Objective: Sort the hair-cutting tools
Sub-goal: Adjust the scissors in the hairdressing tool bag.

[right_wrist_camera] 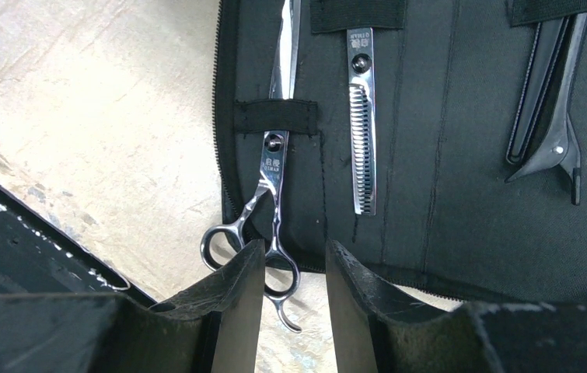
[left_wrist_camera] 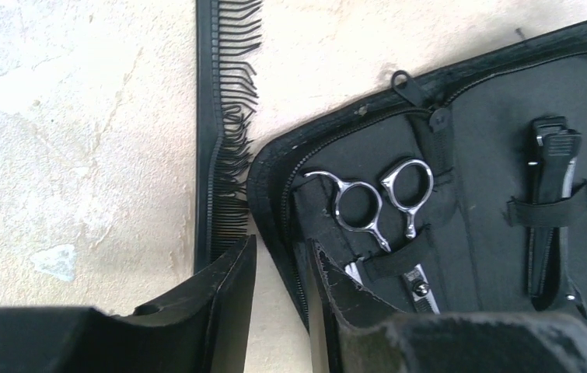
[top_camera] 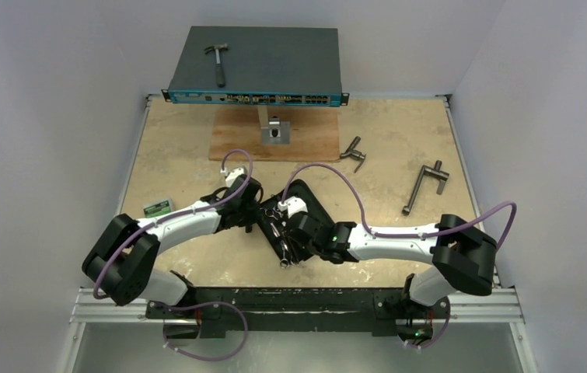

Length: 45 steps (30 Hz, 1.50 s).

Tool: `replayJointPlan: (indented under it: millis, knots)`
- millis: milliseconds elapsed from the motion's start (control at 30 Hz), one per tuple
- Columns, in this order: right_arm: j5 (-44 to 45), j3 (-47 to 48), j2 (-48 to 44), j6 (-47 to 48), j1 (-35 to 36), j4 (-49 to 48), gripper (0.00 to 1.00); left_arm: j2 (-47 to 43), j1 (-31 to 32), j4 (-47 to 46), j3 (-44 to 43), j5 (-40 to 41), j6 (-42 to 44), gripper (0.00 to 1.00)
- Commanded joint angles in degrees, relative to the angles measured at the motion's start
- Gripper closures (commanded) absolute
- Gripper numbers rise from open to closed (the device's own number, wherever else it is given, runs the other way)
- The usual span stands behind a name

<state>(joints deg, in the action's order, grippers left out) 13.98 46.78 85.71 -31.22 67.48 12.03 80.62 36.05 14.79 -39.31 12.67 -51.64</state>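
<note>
An open black case (left_wrist_camera: 476, 140) lies at the table's middle (top_camera: 310, 203). Thinning scissors (left_wrist_camera: 375, 200) sit strapped inside it, and a black hair clip (left_wrist_camera: 552, 202) is tucked under a band. The black comb (left_wrist_camera: 220, 132) lies on the table just left of the case. My left gripper (left_wrist_camera: 282, 268) hovers over the case's left rim, jaws apart, the zip edge between them. A second pair of silver scissors (right_wrist_camera: 270, 210) sits under a strap, its handles sticking out over the case's edge. My right gripper (right_wrist_camera: 294, 268) stands open around one finger ring, not touching it.
A hammer (top_camera: 218, 61) lies on a network switch (top_camera: 259, 74) at the back. A wooden board (top_camera: 313, 141) holds a grey block (top_camera: 275, 132). Two grey T-handled tools (top_camera: 354, 151) (top_camera: 426, 185) lie right. A small green box (top_camera: 156, 207) sits left.
</note>
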Motion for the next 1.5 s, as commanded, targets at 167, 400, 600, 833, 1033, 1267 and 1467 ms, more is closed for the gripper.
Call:
replayJointPlan:
  millis: [167,400,600,833,1033,1267,1467]
  knots:
    - [-0.30,-0.48,-2.05,0.16,-0.03,-1.33,0.67,2.52,-0.28,1.52,-1.75,1.16,0.84,0.87]
    - [-1.85,-1.03,-2.50,2.33,0.00,-1.02,0.68,2.36,-0.28,1.02,-1.83,0.83,1.18,1.00]
    - [-2.59,-0.63,-2.47,5.02,0.03,-0.69,0.65,2.31,-0.28,-0.33,-0.91,-0.67,0.59,1.00]
    - [-3.47,1.03,0.07,4.88,0.31,0.11,0.65,2.52,-0.28,-2.76,0.74,-2.59,-1.42,1.00]
    - [-3.94,1.12,0.65,3.57,1.10,-1.25,0.65,2.03,-0.25,-3.33,1.49,-3.04,-1.79,1.00]
    - [-4.47,2.76,2.98,2.47,3.01,-1.56,0.65,1.23,-0.23,-3.77,2.07,-3.70,-2.71,1.00]
    - [-2.35,3.53,4.84,0.93,3.53,0.07,0.66,0.79,-0.19,-4.40,3.16,-3.96,-3.35,1.00]
